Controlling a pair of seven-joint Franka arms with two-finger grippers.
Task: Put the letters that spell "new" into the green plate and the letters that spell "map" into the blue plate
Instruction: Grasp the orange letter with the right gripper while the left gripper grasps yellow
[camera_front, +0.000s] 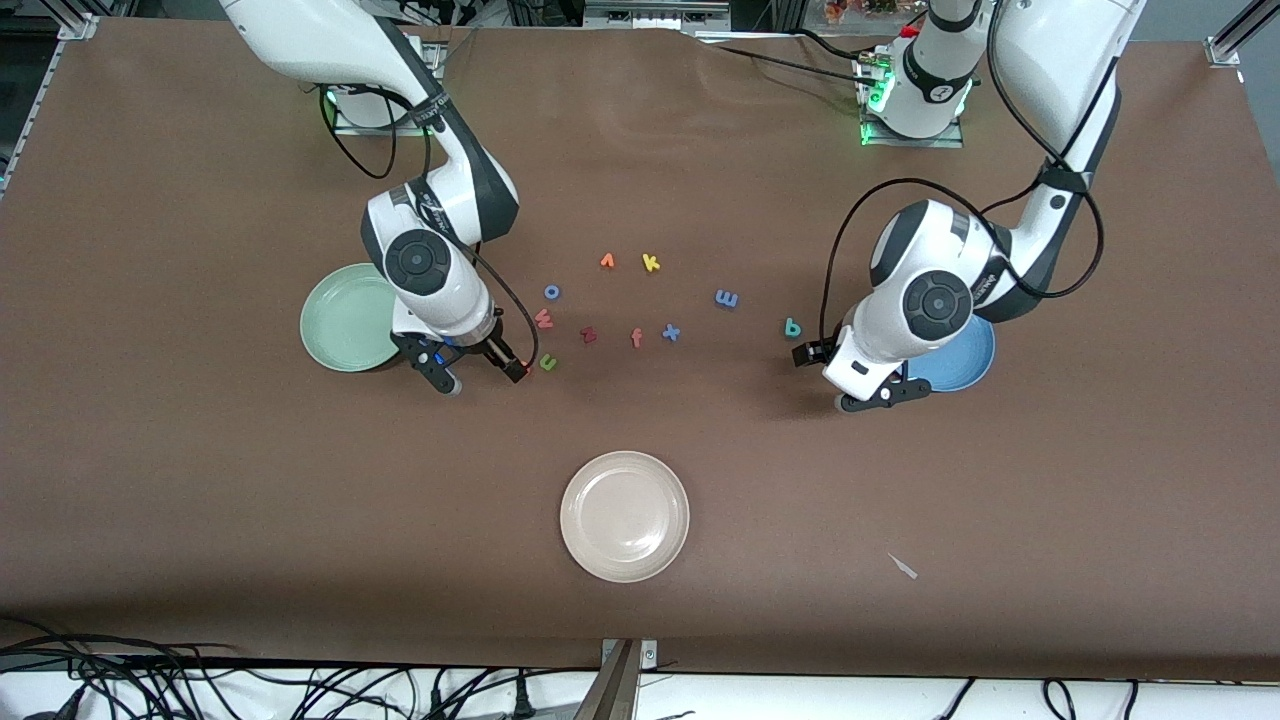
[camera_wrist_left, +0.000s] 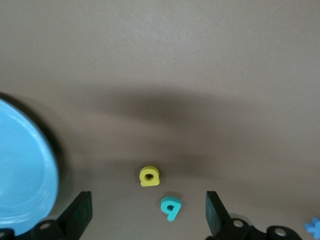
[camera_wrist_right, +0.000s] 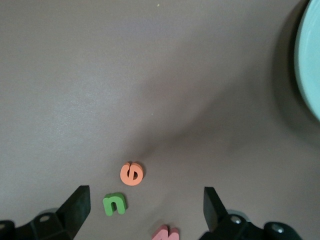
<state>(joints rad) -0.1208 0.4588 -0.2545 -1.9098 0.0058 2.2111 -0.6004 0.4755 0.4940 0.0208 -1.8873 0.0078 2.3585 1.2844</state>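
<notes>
My right gripper (camera_front: 484, 378) (camera_wrist_right: 145, 210) hangs open just beside the green plate (camera_front: 345, 315) (camera_wrist_right: 312, 55). Below it lie the green n (camera_front: 548, 362) (camera_wrist_right: 115, 203), the orange e (camera_wrist_right: 132, 173) and the salmon w (camera_front: 543, 318) (camera_wrist_right: 166, 233); one finger hides the e in the front view. My left gripper (camera_front: 848, 375) (camera_wrist_left: 148, 215) is open next to the blue plate (camera_front: 960, 355) (camera_wrist_left: 20, 170), over the yellow a (camera_wrist_left: 149, 176) and teal p (camera_front: 792, 326) (camera_wrist_left: 170, 207). The blue m (camera_front: 727, 298) lies toward the table's middle.
Other letters lie between the arms: blue o (camera_front: 551, 291), dark red z (camera_front: 589, 335), orange f (camera_front: 636, 338), blue x (camera_front: 671, 332), yellow k (camera_front: 651, 263) and another orange letter (camera_front: 607, 261). A cream plate (camera_front: 625, 515) sits nearer the front camera.
</notes>
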